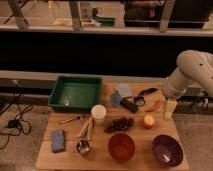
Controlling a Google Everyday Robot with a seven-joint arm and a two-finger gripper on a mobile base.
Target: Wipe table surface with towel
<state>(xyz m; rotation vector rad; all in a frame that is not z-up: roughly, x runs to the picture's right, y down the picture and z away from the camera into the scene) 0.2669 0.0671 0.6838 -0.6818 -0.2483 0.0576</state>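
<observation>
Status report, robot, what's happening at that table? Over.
Gripper high at the table's right edge, away from the towel, no contact. Towel bunched right of green tray. White cup, grapes, orange bowl, purple bowl crowd the tabletop.

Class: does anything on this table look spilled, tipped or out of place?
Nothing looks spilled or tipped: the white cup, orange bowl and purple bowl stand upright. The only oddity: the towel lies crumpled beside the green tray, while the gripper is at the right edge of the table.

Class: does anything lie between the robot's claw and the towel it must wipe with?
Yes. The claw hangs at the right edge of the table; the towel lies further left, beside the green tray. Between them lie a black object and a red object.
</observation>
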